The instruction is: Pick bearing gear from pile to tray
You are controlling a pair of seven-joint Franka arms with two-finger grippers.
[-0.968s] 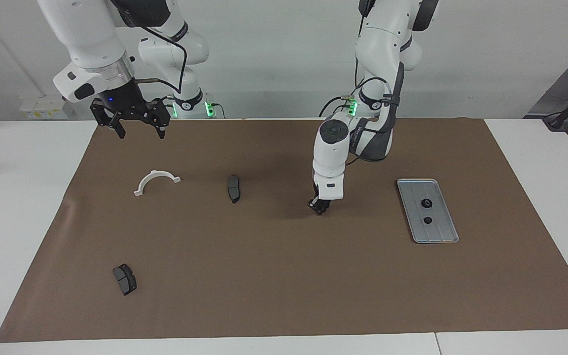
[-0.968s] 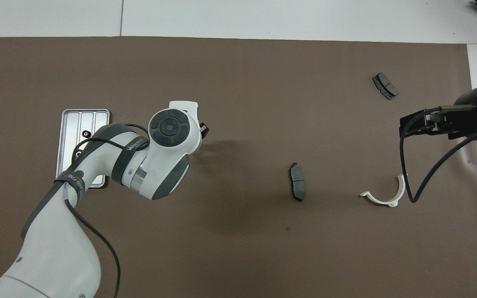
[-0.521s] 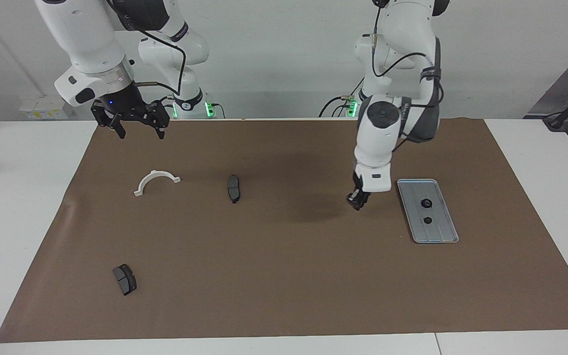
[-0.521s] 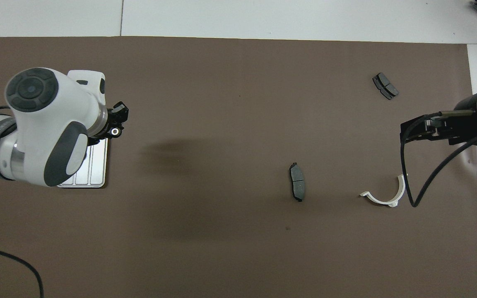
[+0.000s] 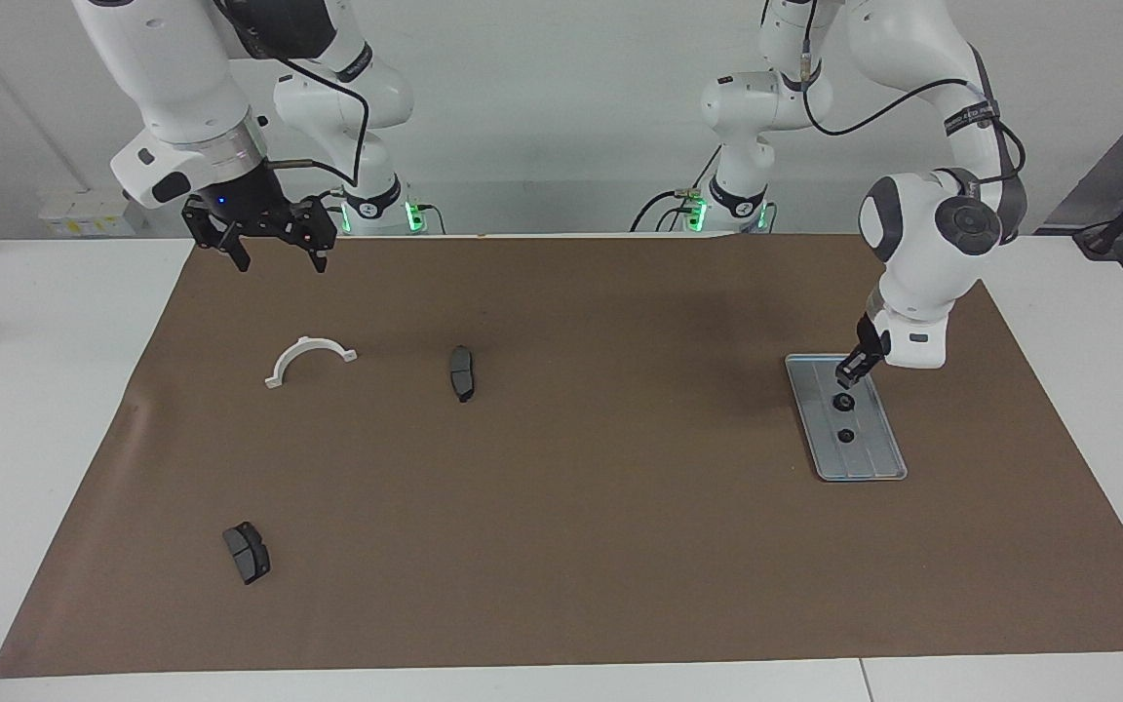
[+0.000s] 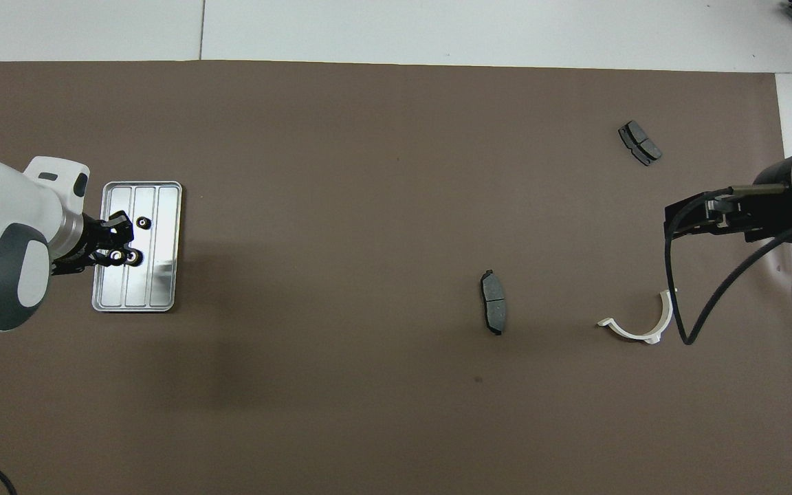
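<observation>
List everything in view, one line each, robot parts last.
Flat paper mat: one, brown, on the white table.
Ridged metal tray: one, silver-grey, toward the left arm's end.
Small round rings: two, black, in the tray.
Third ring: one, black, in the left gripper.
Curved brake pads: two, dark grey, on the mat.
Half-ring bracket: one, white, on the mat.
Left gripper: shut, over the tray.
Right gripper: open, waiting.

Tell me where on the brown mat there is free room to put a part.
Widest bare patch: between the tray and the middle brake pad. The tray is mostly empty: two rings lie in it, and the left gripper hangs over it with a third ring. Right gripper waits, open.
</observation>
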